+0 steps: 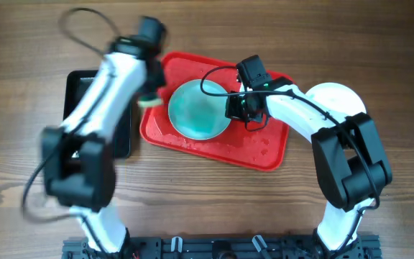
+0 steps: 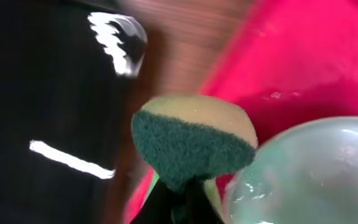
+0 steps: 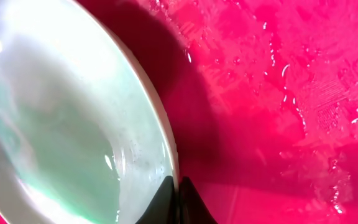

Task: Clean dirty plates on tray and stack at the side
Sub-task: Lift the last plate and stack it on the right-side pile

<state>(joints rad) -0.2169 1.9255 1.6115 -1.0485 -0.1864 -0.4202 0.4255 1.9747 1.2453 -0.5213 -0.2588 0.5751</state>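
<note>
One teal-smeared plate point(image 1: 198, 109), red tray point(image 1: 264, 147), green sponge point(image 2: 191, 146)

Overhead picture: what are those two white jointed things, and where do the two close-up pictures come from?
They are two robot arms at a wooden table, seen from above. Each close-up comes from a camera on one arm's wrist. The left gripper, blurred here, pinches a green and yellow sponge at the left edge of the wet red tray, near a black tray. The right gripper is closed on the rim of a teal-smeared plate on the red tray. Another white plate lies beside it.
</note>
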